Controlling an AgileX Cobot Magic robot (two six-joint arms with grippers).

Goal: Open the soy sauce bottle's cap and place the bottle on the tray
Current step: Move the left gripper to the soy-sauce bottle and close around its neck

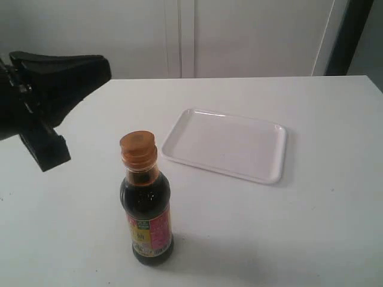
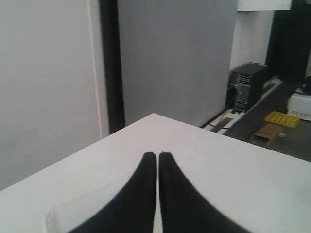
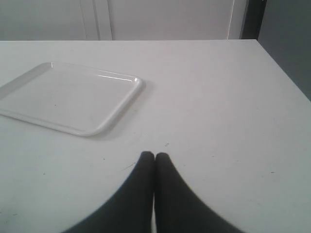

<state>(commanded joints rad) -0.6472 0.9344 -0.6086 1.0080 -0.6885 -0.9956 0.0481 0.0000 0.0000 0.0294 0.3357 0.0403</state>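
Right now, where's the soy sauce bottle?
In the exterior view, the soy sauce bottle stands upright on the table, front left of the tray, clear of it.

Soy sauce bottle [image 1: 146,206]: clear, glossy body with a printed paper-like label. Cap [image 1: 138,149]: orange-brown plastic, ribbed collar, dull sheen. Tray [image 1: 263,173]: white plastic, smooth, faintly glossy at the rim. Desk [image 1: 323,119]: white, matt, lightly speckled. Gripper fingers [image 3: 146,194]: black, matt.

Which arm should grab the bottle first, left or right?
Left. Its black pincer hangs just left of the small dark soy sauce bottle with its closed orange cap. The right arm is absent from the exterior view.
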